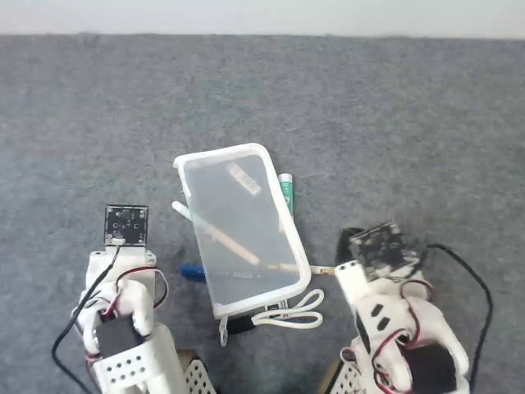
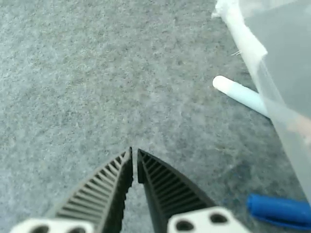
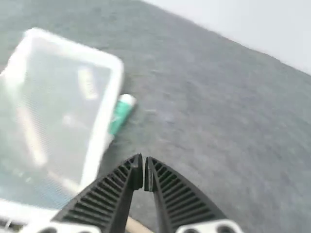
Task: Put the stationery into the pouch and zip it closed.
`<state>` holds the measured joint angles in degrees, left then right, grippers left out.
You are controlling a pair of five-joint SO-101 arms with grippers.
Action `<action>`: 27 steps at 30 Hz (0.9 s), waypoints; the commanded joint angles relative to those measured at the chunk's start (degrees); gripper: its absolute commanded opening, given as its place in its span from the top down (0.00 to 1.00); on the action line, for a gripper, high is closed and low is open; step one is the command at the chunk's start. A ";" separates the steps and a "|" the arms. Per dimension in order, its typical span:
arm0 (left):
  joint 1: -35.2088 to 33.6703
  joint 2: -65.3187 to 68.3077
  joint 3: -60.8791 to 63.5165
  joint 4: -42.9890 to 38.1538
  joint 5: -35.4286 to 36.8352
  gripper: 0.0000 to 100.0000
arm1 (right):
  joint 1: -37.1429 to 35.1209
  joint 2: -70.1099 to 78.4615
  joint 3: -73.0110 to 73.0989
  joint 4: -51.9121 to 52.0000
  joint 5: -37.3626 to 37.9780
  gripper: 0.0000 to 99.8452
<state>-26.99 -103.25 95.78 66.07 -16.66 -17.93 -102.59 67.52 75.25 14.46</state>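
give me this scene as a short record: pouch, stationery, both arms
pouch: translucent, white-edged, flat on grey mat
green-white stick: outside, against pouch's edge
white pen: runs under pouch's edge
blue item: outside, by pouch's corner near left arm
pencil: seen through pouch; inside or under unclear
left gripper: jaws shut, empty
right gripper: jaws shut, empty

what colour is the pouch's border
White, around the clear pouch; clearest in the high view.

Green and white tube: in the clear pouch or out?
Out: the green and white tube lies on carpet beside the clear pouch.
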 commanded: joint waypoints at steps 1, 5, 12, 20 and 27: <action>-0.18 -1.23 -1.63 -1.67 -0.44 0.99 | -6.29 8.57 -7.30 0.13 4.22 0.99; -0.18 -1.23 -1.63 -1.67 -0.44 0.99 | -10.15 19.12 -13.54 0.75 4.22 0.99; -0.26 -1.23 -1.63 -1.76 -0.53 0.99 | -22.29 33.27 -16.70 1.45 4.22 0.99; -0.26 -1.23 -1.63 -1.85 -0.70 0.99 | -31.87 44.09 -16.62 1.36 2.73 0.93; -2.55 -1.23 -1.45 -3.69 -0.53 0.99 | -39.87 50.51 -16.44 0.57 -2.29 0.89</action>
<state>-26.99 -103.25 95.78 66.07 -16.75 -53.80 -55.30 53.98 76.66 13.14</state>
